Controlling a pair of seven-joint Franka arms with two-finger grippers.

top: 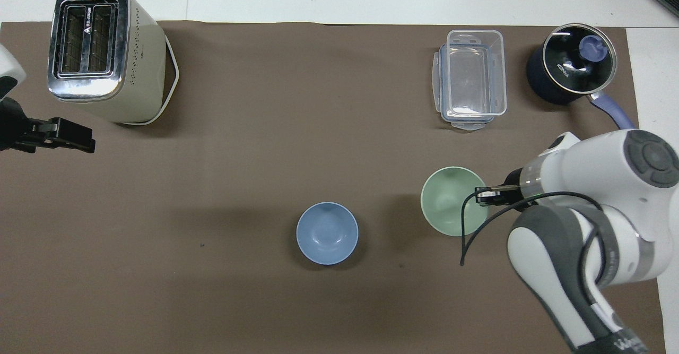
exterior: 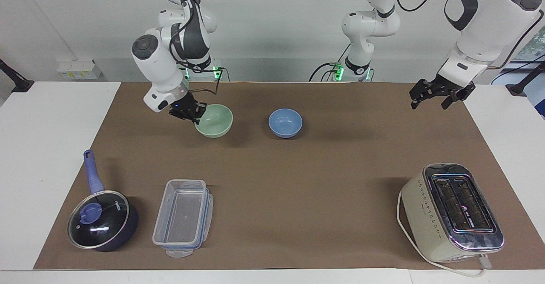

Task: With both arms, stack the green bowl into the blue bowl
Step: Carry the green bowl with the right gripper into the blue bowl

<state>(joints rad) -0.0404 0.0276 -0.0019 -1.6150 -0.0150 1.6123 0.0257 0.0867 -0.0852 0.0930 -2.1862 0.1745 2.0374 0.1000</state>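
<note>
The pale green bowl (exterior: 215, 121) (top: 451, 200) hangs a little above the brown mat, upright, beside the blue bowl on the right arm's side. My right gripper (exterior: 195, 114) (top: 482, 196) is shut on the green bowl's rim, on the side away from the blue bowl. The blue bowl (exterior: 285, 122) (top: 327, 233) rests upright and empty on the mat near the table's middle. My left gripper (exterior: 430, 103) (top: 85, 141) waits open and empty in the air over the mat's edge at the left arm's end.
A cream toaster (exterior: 451, 211) (top: 101, 51) stands farther from the robots at the left arm's end. A clear plastic container (exterior: 183, 218) (top: 472, 78) and a dark lidded saucepan (exterior: 100, 224) (top: 570, 70) with a blue handle sit farther out at the right arm's end.
</note>
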